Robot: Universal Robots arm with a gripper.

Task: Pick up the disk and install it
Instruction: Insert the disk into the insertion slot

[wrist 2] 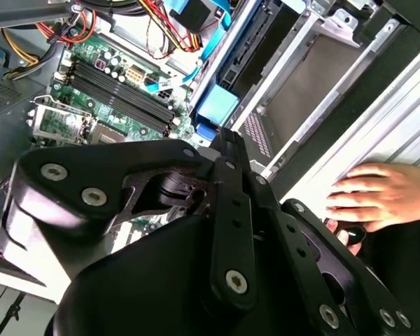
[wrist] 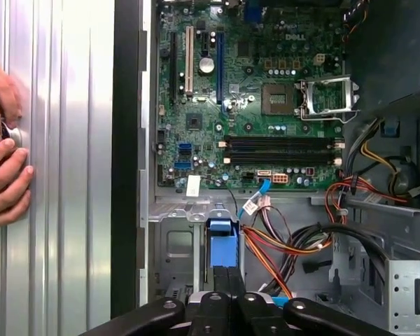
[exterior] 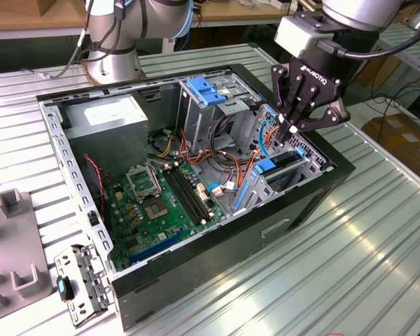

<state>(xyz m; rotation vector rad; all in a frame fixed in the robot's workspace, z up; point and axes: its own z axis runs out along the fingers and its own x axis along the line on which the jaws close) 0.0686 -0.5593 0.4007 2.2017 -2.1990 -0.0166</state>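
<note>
The disk (exterior: pixel 287 164) lies in the metal drive cage at the front corner of the open computer case, on the exterior view's right. Its blue carrier bracket (exterior: pixel 265 166) faces the inside of the case. My gripper (exterior: pixel 288 131) hangs just above the disk, its black fingers pinched shut with nothing seen between them. In both wrist views the shut fingertips (wrist: pixel 222 278) (wrist 2: pixel 227 143) point at the blue bracket end (wrist: pixel 222 241) (wrist 2: pixel 217 106). I cannot tell whether they touch it.
Around the cage are the motherboard (exterior: pixel 161 199), loose red and orange cables (exterior: pixel 224 164), a grey power-supply box (exterior: pixel 115 119) and a blue latch (exterior: pixel 203 91). A person's hand (wrist: pixel 3 164) rests on the ribbed table beside the case. Grey fixtures (exterior: pixel 14 245) stand at the exterior view's left.
</note>
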